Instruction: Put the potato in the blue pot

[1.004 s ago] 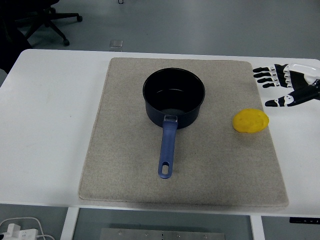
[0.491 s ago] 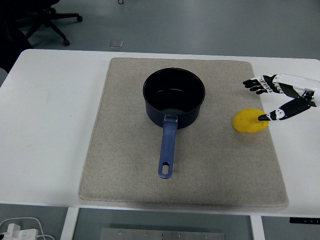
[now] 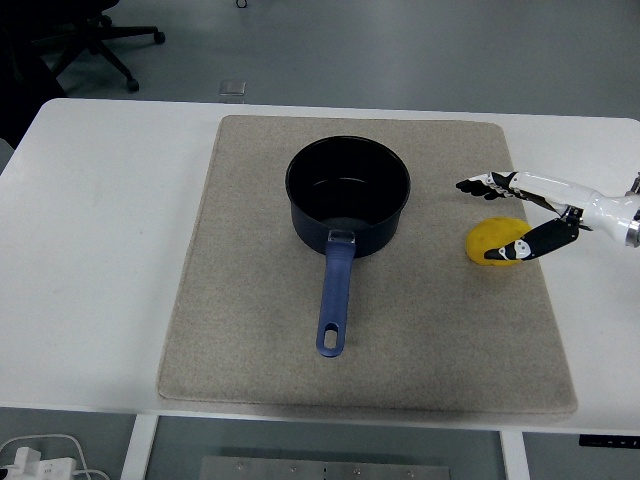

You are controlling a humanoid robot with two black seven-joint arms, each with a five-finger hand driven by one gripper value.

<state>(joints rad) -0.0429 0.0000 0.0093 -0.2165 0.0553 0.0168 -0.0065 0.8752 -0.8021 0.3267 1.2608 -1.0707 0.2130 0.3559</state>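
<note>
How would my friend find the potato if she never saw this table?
Look at the big beige mat on the white table. A dark blue pot sits in its middle; go right, near the mat's right edge. The potato is the only yellow, round lump there, with the robot's right hand spread over it.

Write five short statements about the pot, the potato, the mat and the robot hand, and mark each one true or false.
1. The potato lies inside the blue pot. False: it lies on the mat, right of the pot.
2. The pot's handle points toward the table's near edge. True.
3. The right robot hand is at the potato with fingers spread. True.
4. The pot is tipped on its side. False: it stands upright, opening up.
5. The left robot hand is holding the handle. False: no left hand is in view.
</note>
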